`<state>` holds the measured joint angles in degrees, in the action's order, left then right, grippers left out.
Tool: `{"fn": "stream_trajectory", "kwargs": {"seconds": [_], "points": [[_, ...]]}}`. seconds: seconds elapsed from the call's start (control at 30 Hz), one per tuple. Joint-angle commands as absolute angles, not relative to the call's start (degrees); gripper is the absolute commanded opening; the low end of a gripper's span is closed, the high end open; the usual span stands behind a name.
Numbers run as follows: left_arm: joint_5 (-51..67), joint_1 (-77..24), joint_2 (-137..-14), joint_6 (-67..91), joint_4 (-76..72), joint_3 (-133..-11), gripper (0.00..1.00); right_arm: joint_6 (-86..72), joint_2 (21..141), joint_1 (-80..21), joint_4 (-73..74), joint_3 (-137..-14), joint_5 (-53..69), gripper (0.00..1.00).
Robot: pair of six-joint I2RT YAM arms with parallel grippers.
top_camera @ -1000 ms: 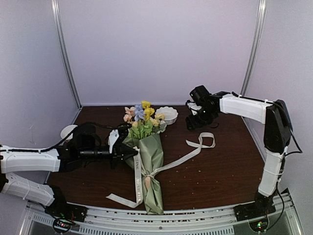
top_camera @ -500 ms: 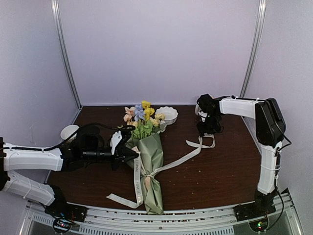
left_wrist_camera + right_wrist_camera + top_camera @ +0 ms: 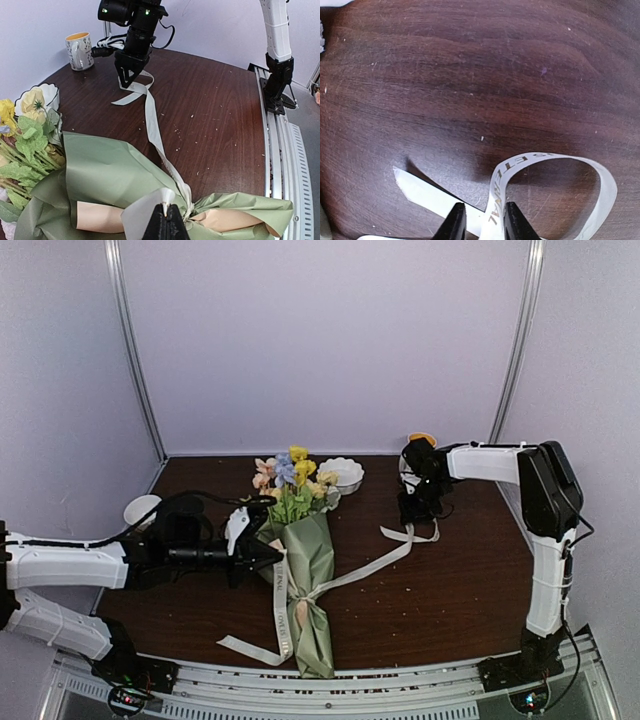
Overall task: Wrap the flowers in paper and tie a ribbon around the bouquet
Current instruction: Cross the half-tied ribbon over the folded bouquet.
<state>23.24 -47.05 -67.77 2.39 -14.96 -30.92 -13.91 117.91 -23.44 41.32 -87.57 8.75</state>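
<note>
Reaching low over the dark table point(image 3: 450, 580) from the left side, the left arm lies almost flat, with its forearm level and its wrist turned toward the middle. The left gripper point(image 3: 272, 552) is closed. In its wrist view a cream fold of the ribbon point(image 3: 142, 212) is pinched at the fingertips, right at the waist of the bouquet point(image 3: 308, 580).

The bouquet lies in the middle of the table with its narrow end toward the near edge. The flowers point(image 3: 292, 475), yellow, pink and pale blue, point to the far side, just beside a white scalloped bowl point(image 3: 345, 473). The paper point(image 3: 315, 540) is sage green outside and shows peach at the folds.

One ribbon tail lies toward the near edge, and the other runs right to a loop. Over this loop the right arm bends down from a high elbow. The right gripper point(image 3: 412, 512) stands narrow, one finger on each side of the ribbon, with a small gap visible. Printed capitals on the loop read "ETERNAL". The print on the near tail is small but partly readable.
</note>
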Motion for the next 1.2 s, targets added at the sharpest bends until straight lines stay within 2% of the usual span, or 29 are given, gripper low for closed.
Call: {"fn": "stream_trajectory", "kwargs": {"seconds": [0.0, 0.1, 0.27, 0.53, 0.7, 0.8, 0.9, 1.03, 1.17], "points": [[22.7, -47.3, -66.1, 1.9, -16.1, -31.8, 0.00, -15.5, 117.8, -23.8, 41.8, -89.3, 6.9, 0.30], [22.7, -47.3, -65.4, 2.2, -16.1, -31.3, 0.00, -15.9, 119.8, -23.9, 41.9, -89.3, 8.3, 0.28], [22.0, -47.3, -64.2, 1.7, -15.0, -30.9, 0.00, -15.3, 118.1, -24.2, 39.5, -87.2, 11.3, 0.01], [21.6, -47.3, -65.2, 1.4, -15.1, -30.8, 0.00, -13.7, 108.8, -27.6, 34.5, -87.9, 26.5, 0.00], [20.8, -48.0, -65.0, 1.2, -16.2, -29.4, 0.00, -10.9, 103.6, -41.2, 33.9, -96.8, 33.6, 0.00], [20.2, -48.3, -64.5, 0.8, -17.2, -28.4, 0.00, -8.2, 108.3, -50.6, 39.6, -109.9, 32.7, 0.00], [20.7, -48.7, -63.1, 0.8, -18.6, -27.2, 0.00, -10.4, 114.6, -55.4, 42.0, -120.9, 34.6, 0.00], [19.7, -49.5, -60.0, 1.6, -23.4, -22.4, 0.00, -16.4, 118.8, -56.9, 36.6, -123.2, 35.4, 0.00], [19.4, -49.8, -58.2, 2.6, -24.4, -20.7, 0.00, -19.1, 122.7, -57.2, 37.9, -124.4, 35.1, 0.00]]}}
